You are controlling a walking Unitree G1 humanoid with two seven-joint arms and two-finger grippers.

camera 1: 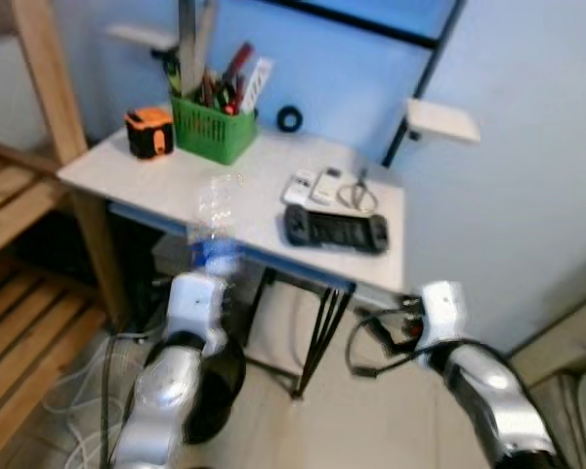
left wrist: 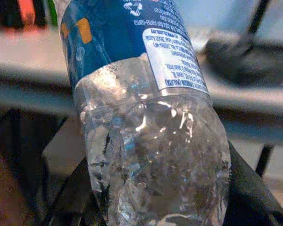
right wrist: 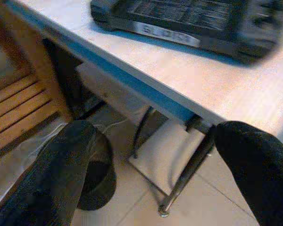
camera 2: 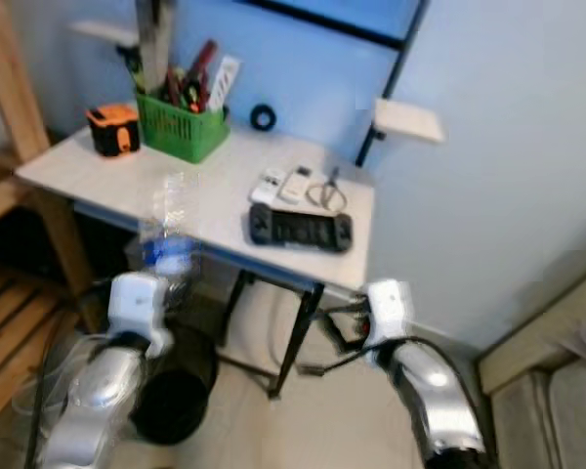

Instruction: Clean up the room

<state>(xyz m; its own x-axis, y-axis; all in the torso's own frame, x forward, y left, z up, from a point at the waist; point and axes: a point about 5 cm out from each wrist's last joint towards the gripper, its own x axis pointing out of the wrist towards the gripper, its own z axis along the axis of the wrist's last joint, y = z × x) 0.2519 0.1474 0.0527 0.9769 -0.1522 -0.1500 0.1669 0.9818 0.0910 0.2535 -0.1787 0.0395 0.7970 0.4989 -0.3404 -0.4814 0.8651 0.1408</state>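
Your left gripper (left wrist: 160, 207) is clamped on a clear plastic bottle (camera 1: 215, 230), its black fingers (left wrist: 247, 188) pressed against the crumpled lower part. The bottle is see-through and dented, with a blue label (left wrist: 118, 37) wrapped round its middle and a white panel of small print on it. It stands roughly upright in the grip, long axis running up and down, rising from the gripper in front of the near edge of the white table (camera 1: 176, 186). Which end holds the cap you cannot tell from here.

Below that arm, a black bin (camera 1: 215, 386) sits on the floor in front of the table.

On the tabletop, from your left, you have an orange and black tape measure (camera 1: 148, 132), a green basket (camera 1: 212, 127) stuffed with pens and tools, two white remotes (camera 1: 313, 187), and a long black device (camera 1: 335, 232) lying near the front edge.

Your right gripper (right wrist: 151, 155) hangs empty beside the table's right corner, fingers spread wide apart.
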